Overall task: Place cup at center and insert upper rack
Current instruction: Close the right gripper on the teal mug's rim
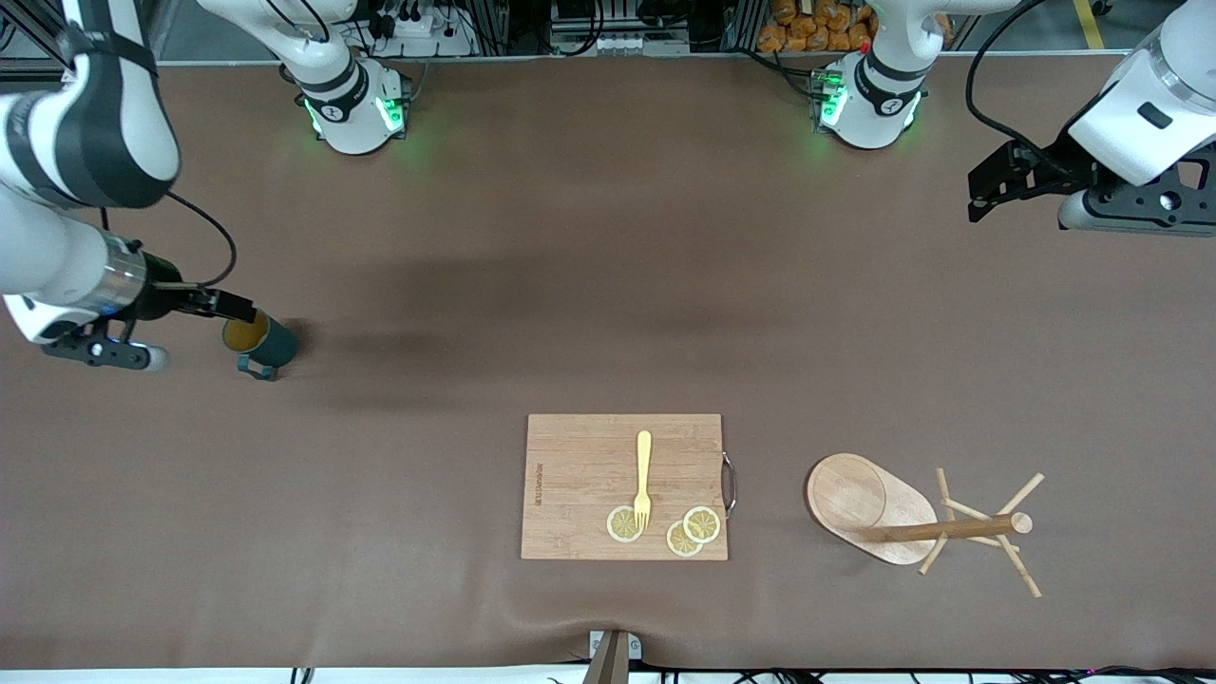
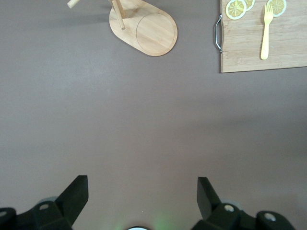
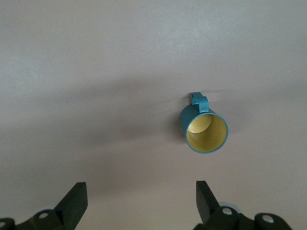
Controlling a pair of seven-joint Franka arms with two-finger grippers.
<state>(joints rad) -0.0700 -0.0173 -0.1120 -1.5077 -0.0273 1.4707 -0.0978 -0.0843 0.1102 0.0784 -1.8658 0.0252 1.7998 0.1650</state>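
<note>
The teal-green cup (image 1: 261,346) is seen standing upright on the brown table (image 1: 608,285) toward the right arm's end, its handle turned toward the front camera and its yellowish interior facing up. The right gripper (image 1: 233,308) is held in the air well above the cup's rim; in the right wrist view its two dark fingers (image 3: 74,201) are spread wide with nothing between them, and the cup (image 3: 204,128) is seen apart from them. The wooden mug tree (image 1: 912,521) is found standing upright toward the left arm's end, its oval base flat on the table and its pegs splayed in the air. Between cup and mug tree, nearer to the front camera than the cup, a bamboo cutting board (image 1: 589,475) is laid flat, with a yellow fork (image 1: 643,478) and three lemon slices (image 1: 692,532) on it. The left gripper (image 1: 988,185) is held high over bare table at the left arm's end, its fingers (image 2: 76,196) likewise wide apart and empty.
</note>
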